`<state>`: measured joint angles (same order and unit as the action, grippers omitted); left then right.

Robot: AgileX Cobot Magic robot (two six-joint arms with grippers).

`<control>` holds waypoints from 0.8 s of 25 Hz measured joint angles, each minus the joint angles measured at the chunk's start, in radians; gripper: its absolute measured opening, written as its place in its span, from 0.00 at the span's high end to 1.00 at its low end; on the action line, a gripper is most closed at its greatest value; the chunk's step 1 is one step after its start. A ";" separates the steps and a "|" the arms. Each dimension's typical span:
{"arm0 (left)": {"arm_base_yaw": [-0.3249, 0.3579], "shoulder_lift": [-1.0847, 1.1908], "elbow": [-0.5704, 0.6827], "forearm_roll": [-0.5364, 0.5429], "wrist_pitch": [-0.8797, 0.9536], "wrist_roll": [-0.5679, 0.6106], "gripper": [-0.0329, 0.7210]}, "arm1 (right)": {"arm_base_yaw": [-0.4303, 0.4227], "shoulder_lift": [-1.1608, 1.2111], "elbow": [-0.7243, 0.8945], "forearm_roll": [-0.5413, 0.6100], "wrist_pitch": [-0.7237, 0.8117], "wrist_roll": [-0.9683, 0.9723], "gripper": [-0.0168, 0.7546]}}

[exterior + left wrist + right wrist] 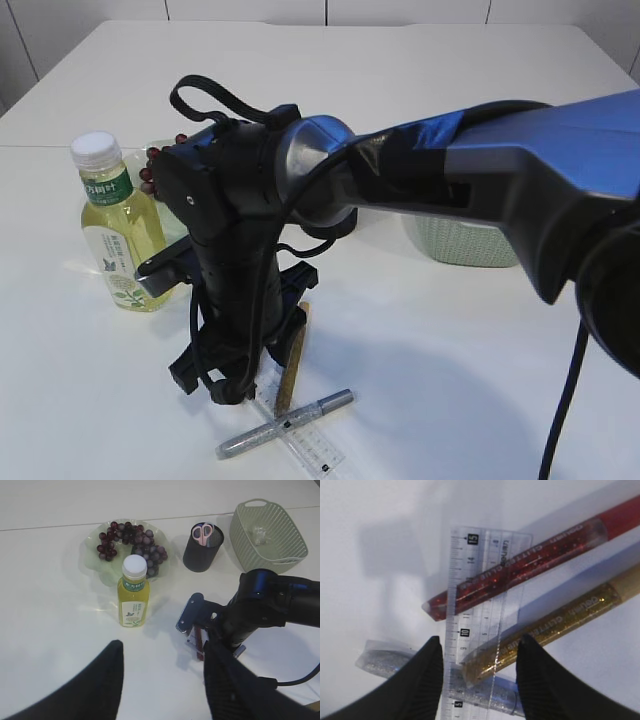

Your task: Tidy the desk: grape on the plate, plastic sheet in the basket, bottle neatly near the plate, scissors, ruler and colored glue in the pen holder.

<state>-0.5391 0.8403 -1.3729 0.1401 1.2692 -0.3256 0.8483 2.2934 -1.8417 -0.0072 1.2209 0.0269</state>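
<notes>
White tabletop (365, 525) lies under my right claw (479, 672), which hangs partly open and empty right over the clear ruler (477, 625). Its long axis runs straight away from me, passing between my fingers. Red (520, 567), gold (555, 620) and silver glue (382, 661) sticks cross it. My left claw (162, 680) is farther off.
</notes>
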 joint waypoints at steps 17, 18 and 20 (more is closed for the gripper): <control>0.000 0.000 0.000 -0.008 0.000 0.000 0.45 | 0.000 0.000 0.000 -0.001 -0.001 0.000 0.48; 0.000 0.000 0.000 -0.008 0.000 0.000 0.45 | 0.000 0.000 0.000 -0.001 -0.001 0.000 0.48; 0.000 0.000 0.000 -0.010 0.000 0.000 0.45 | 0.000 0.000 0.000 -0.001 -0.003 0.000 0.48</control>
<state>-0.5391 0.8403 -1.3729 0.1303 1.2692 -0.3256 0.8483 2.2934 -1.8417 -0.0087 1.2179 0.0269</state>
